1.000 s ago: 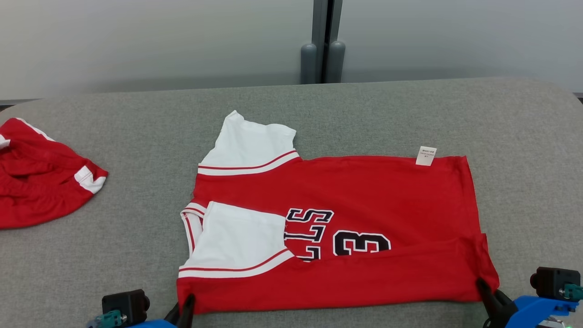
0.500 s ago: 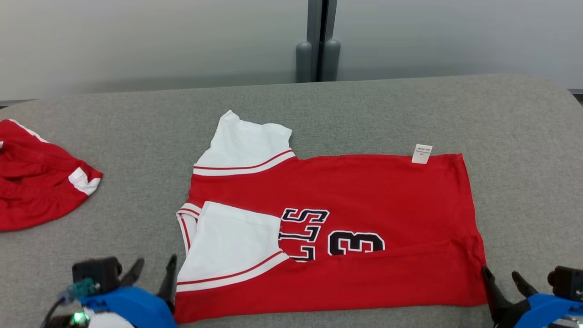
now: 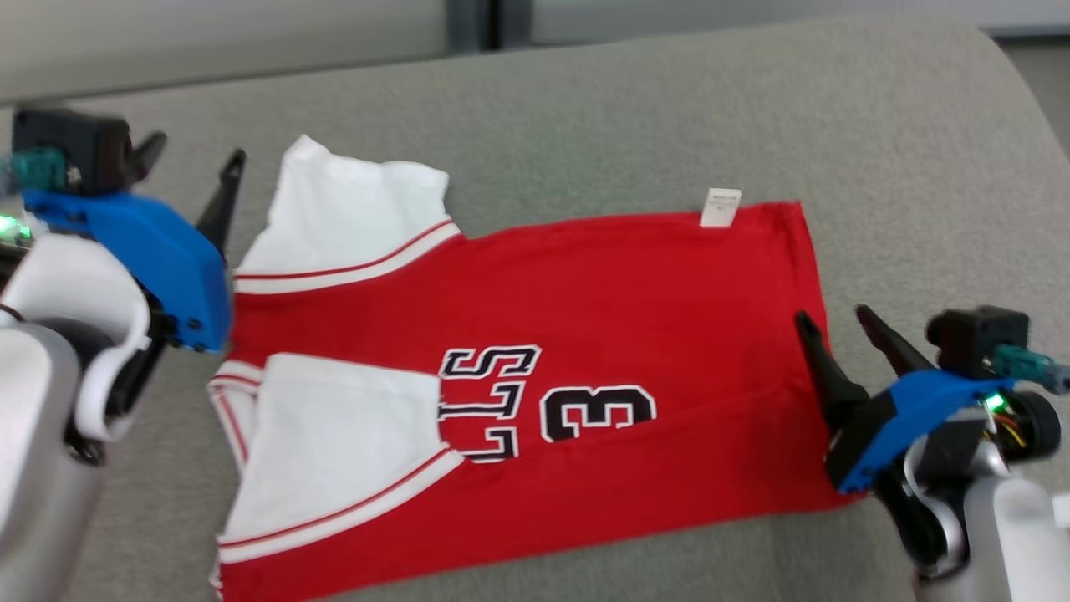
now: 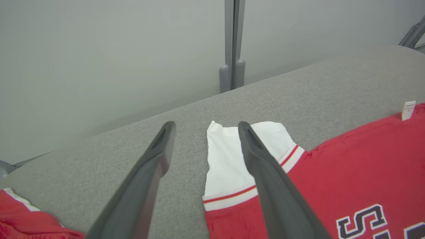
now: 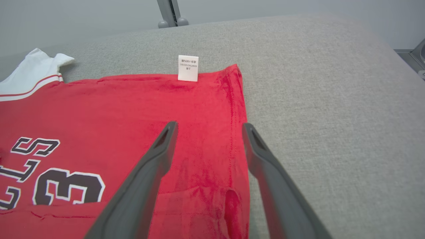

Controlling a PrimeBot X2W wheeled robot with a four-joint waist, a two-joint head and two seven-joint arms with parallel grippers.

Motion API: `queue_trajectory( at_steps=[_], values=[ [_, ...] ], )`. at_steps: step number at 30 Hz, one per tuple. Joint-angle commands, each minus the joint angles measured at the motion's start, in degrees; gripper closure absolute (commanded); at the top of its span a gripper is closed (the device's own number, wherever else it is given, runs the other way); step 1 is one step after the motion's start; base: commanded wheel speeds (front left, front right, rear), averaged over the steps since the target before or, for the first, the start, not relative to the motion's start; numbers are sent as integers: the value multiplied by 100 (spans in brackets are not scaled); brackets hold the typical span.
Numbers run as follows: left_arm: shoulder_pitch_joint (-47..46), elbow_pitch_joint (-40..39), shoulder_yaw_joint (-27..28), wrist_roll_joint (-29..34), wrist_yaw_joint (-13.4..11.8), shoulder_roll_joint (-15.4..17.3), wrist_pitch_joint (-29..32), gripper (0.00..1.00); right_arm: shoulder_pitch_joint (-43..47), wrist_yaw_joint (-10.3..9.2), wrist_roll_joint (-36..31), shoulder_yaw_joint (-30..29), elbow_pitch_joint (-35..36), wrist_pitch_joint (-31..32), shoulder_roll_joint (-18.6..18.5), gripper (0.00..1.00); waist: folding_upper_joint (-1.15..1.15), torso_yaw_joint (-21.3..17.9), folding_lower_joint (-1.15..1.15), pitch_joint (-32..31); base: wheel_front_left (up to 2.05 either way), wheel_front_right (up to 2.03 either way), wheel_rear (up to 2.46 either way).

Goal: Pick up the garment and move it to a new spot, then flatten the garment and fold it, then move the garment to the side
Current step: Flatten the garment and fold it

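The garment (image 3: 585,318) is a red jersey with white sleeves and black lettering, lying flat on the grey table with its near long edge folded over. In the left wrist view the garment (image 4: 358,172) lies right of my fingers, and in the right wrist view the garment (image 5: 116,126) spreads to the left. My left gripper (image 3: 196,150) is open above the table beside the far white sleeve (image 3: 351,209), holding nothing. My right gripper (image 3: 833,313) is open over the jersey's hem edge, empty. A white label (image 3: 720,206) sticks out at the far hem corner.
A second red garment (image 4: 30,219) lies at the bottom left of the left wrist view. A grey post (image 4: 231,43) stands against the wall behind the grey table (image 3: 919,150), whose rounded right edge drops off near my right arm.
Both grippers let go of the jersey's near edge and opened, then rose and moved away from me along its two ends. The head camera has tilted down and turned.
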State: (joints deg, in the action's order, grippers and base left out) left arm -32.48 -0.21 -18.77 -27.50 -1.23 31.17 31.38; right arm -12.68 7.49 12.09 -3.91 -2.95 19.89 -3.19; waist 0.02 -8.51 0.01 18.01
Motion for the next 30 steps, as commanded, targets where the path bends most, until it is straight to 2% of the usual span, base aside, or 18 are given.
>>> queue_trajectory(
  at_steps=[1, 7, 13, 21, 25, 26, 27, 28, 29, 30],
  values=[
    [-241, 140, 0, 37, 55, 65, 81, 0, -216, 1, -12, 55, -60, -14, -25, 0, -2, -45, -1, 127, 0, 0, 0],
    [-1105, 931, 71, -61, 170, 140, 501, 0, -1126, 1, 134, 658, -465, -256, 7, 0, -2, -563, -1, 803, 0, 0, 0],
    [-1398, 1477, 213, -172, 70, 214, 711, 0, -1666, 1, 349, 1131, -841, -577, 17, 0, -2, -930, -1, 1303, 0, 0, 0],
    [-1312, 1755, 305, -119, -76, 411, 706, 0, -1952, 1, 467, 1382, -1179, -922, 23, 0, -2, -1141, -1, 1549, 0, 0, 0],
    [-1266, 1729, 261, -237, 11, 354, 787, 0, -2056, 1, 482, 1389, -1274, -987, 25, 0, -2, -1133, -1, 1553, 0, 0, 0],
    [-1277, 1686, 237, -256, 29, 335, 771, 33, -2072, 1, 484, 1371, -1298, -996, 25, 0, -2, -1111, -1, 1542, 0, 0, 0],
    [-1286, 1656, 222, -272, 60, 325, 749, 53, -2088, 1, 477, 1357, -1327, -1001, 25, 0, -2, -1087, -1, 1527, 0, 0, 0],
    [-1292, 1623, 205, -273, 95, 314, 723, 78, -2114, 1, 455, 1346, -1363, -989, 17, 0, -2, -1057, -1, 1505, 0, 0, 0],
    [-1286, 1600, 182, -282, 133, 279, 699, 97, -2148, 1, 429, 1314, -1398, -986, -11, 0, -2, -1018, -1, 1472, 0, 0, 0],
    [-1272, 1577, 155, -301, 169, 245, 674, 100, -2180, 1, 411, 1287, -1431, -973, -41, 0, -2, -977, -1, 1437, 0, 0, 0]
  ],
)
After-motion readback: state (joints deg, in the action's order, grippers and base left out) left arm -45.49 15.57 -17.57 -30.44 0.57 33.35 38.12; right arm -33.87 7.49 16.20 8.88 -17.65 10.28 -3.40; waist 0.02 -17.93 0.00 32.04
